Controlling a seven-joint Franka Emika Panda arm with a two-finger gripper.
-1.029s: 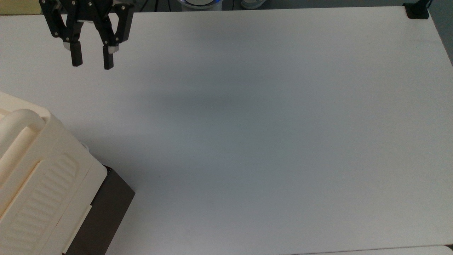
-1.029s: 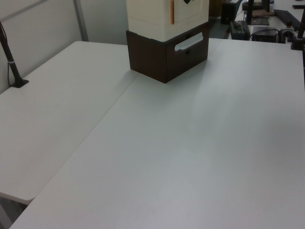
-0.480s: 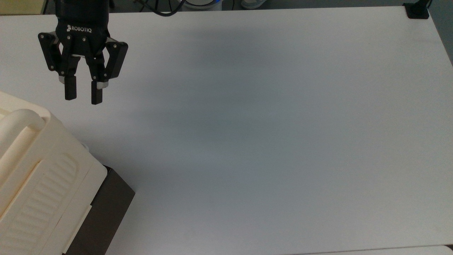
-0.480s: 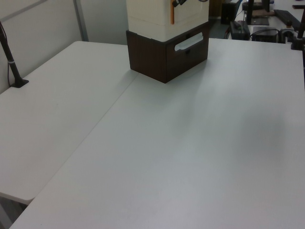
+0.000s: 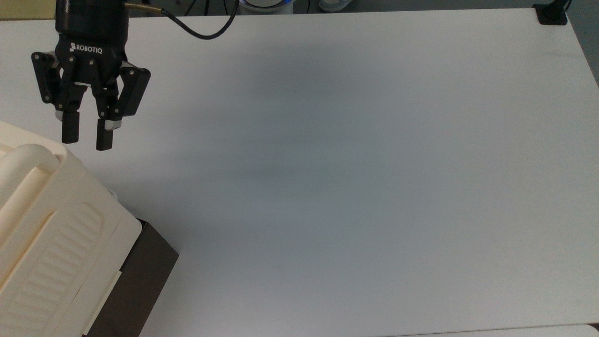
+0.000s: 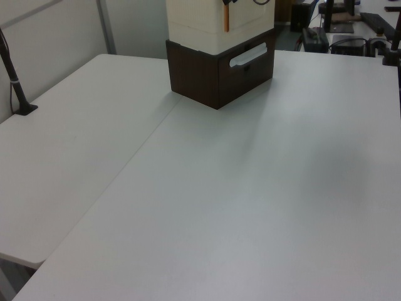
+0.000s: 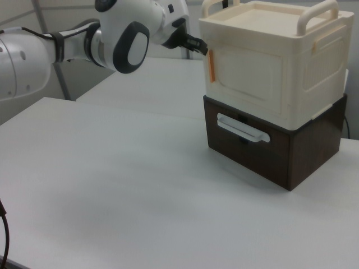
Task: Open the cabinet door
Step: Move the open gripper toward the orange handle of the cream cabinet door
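The cabinet [image 7: 272, 61] is a cream box with carry handles, standing on a dark brown base. Its door [image 7: 247, 78] is the cream front panel with a rounded recess; it lies flush and shut, with an orange strip [image 7: 211, 67] along its left edge. In the top view my black gripper [image 5: 87, 139] hangs open just off the cabinet's [image 5: 51, 224] far corner, with nothing between its fingers. In the right view the gripper [image 7: 194, 43] sits at the door's upper left corner, close to the orange strip. The left view has the cabinet [image 6: 216, 22] at its top edge.
Under the cream box the brown base [image 7: 263, 151] carries a white drawer handle [image 7: 243, 128]. The white table [image 5: 351, 164] spreads wide to the top view's right. A black clamp [image 5: 551, 14] sits at its far right corner and a black post [image 6: 14, 78] at the left view's left.
The gripper has come down the top view and shifted left, ending close to the cabinet's corner. Its fingers stand closer together than a second ago. The cabinet has not moved.
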